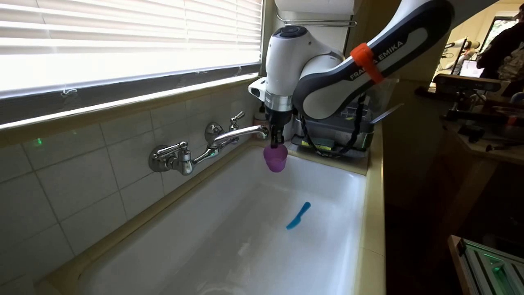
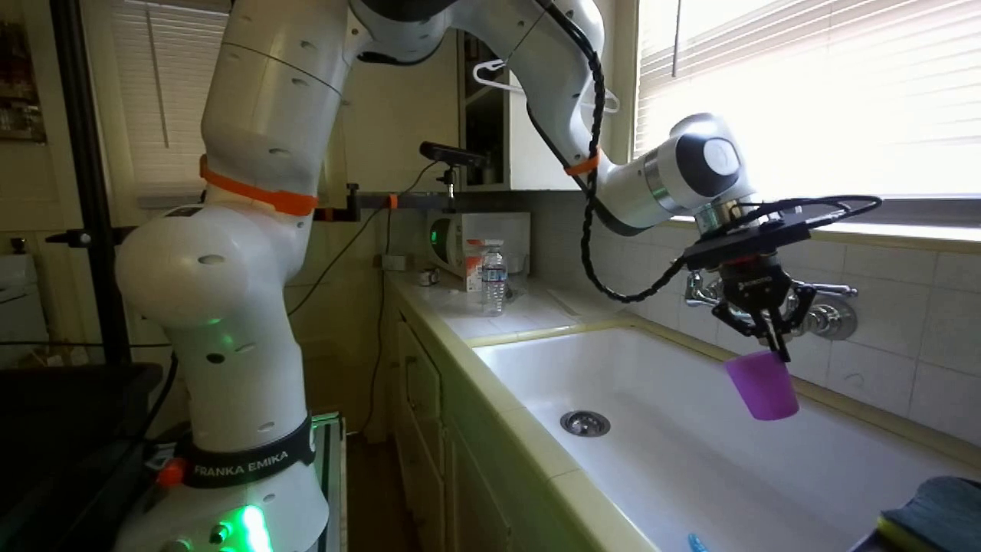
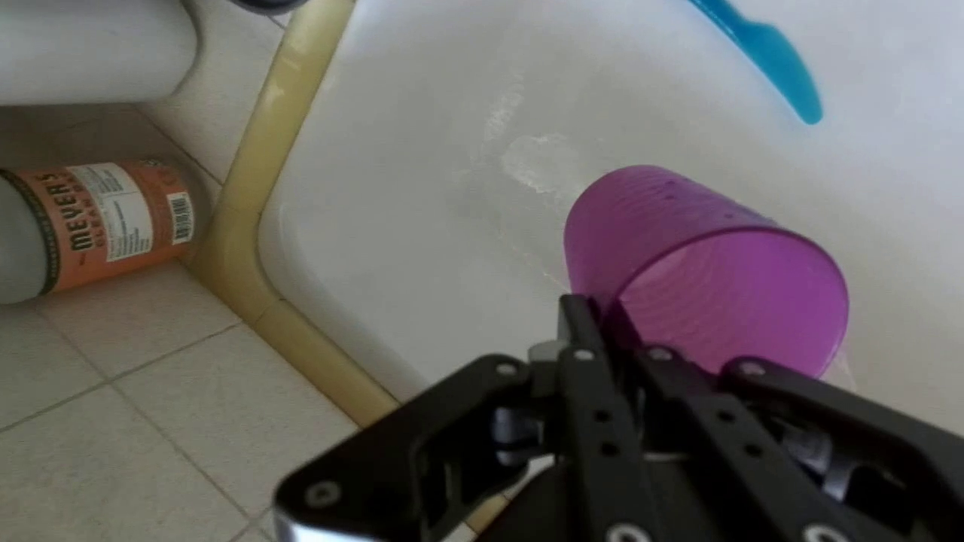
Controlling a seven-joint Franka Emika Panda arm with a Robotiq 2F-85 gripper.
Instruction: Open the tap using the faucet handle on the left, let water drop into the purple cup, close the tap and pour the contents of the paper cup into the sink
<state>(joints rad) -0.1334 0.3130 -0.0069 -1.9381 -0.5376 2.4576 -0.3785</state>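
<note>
Small, plain, tapered purple cup (image 1: 275,162): held in the air over the long white rectangular sink (image 1: 254,213), near the spout (image 1: 241,132) of the shiny chrome wall-mounted tap (image 1: 213,150). Leaning in an exterior view, base toward the lower right; inner wall plainest in the wrist view. Contents not discernible.

Black two-fingered gripper (image 3: 595,312): clenched on the cup's wall at the rim, pointing downward in both exterior views.

Tap: spout and two lever handles (image 1: 174,148) in full in an exterior view; round wall flange (image 2: 835,318) showing past the gripper, rest partly hidden, in an exterior view.

Sink: pale yellow edging (image 2: 539,445); round metal drain (image 2: 585,423) visible in an exterior view only.

Slim bright-blue knife (image 1: 299,216): lying on the sink floor; whole in an exterior view, cropped by the frame in the wrist view.

Orange-labelled bottle (image 3: 113,226): on pale tiles (image 3: 181,331) beside the sink's corner; lettering "MEYER'S" legible in the wrist view only.

Yellow-green sponge (image 1: 321,143): by the sink's end, in an exterior view.

White microwave (image 2: 498,226), clear water bottle (image 2: 493,287): on the pale tiled bench (image 2: 536,310), both in an exterior view only.

White-and-black arm (image 2: 230,253): green-lit base (image 2: 222,502) in an exterior view only.
</note>
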